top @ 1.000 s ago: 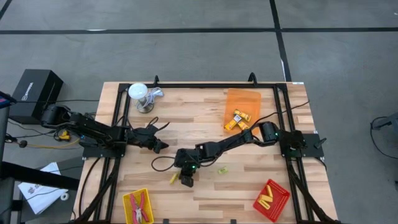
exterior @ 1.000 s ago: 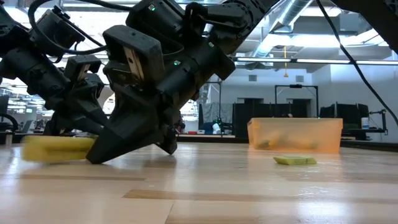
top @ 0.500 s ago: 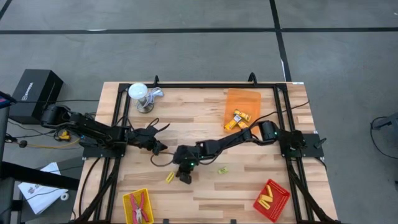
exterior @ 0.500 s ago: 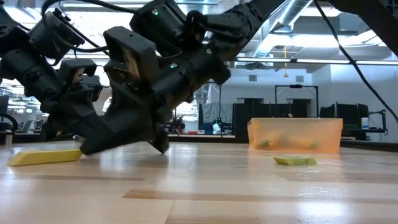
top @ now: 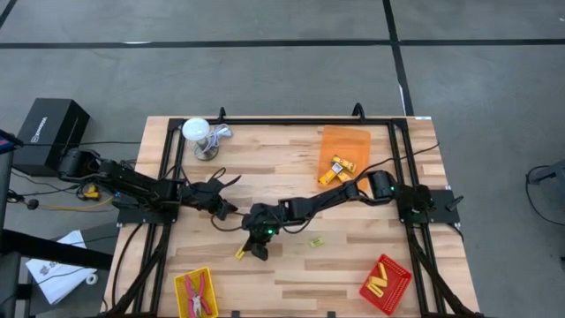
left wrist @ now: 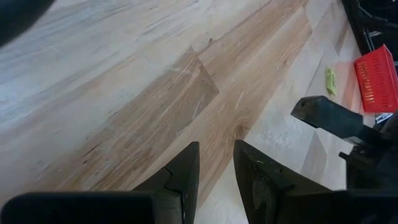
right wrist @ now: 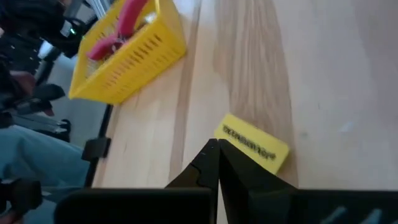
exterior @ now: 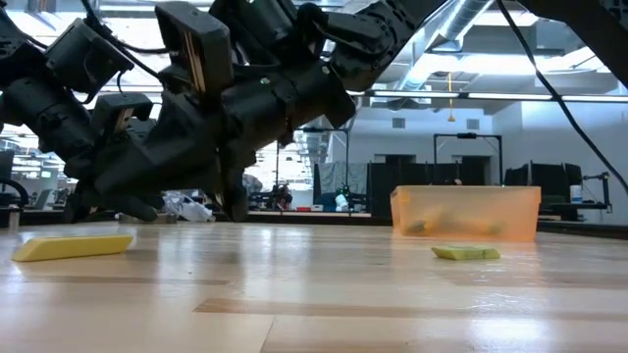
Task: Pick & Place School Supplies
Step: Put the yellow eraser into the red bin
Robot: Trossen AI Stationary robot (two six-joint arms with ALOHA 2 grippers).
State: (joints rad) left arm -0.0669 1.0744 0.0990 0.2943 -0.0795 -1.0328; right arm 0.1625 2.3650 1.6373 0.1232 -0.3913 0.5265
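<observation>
A yellow block with a dark label (top: 240, 253) (right wrist: 252, 148) (exterior: 74, 247) lies flat on the wooden table near its middle front. My right gripper (top: 256, 250) (right wrist: 217, 152) is shut and hovers just above the table, right beside the block, its tips short of the block's near side. A small yellow-green piece (top: 312, 241) (exterior: 466, 253) lies flat to the right. My left gripper (top: 228, 210) (left wrist: 216, 171) waits at the left, open by a narrow gap with nothing between its fingers.
An orange tray (top: 346, 146) at the far right holds yellow blocks. A yellow tray (top: 181, 296) (right wrist: 134, 56) at the near left holds red-handled pliers. A red tray (top: 386, 284) at the near right holds yellow sticks. A white lamp (top: 196, 132) stands far left.
My right gripper has risen off the table and tipped its fingers up, drifting slightly toward the table's left edge, still shut. The yellow block slid a little to the left in front of it and now lies flat, free of the fingers.
</observation>
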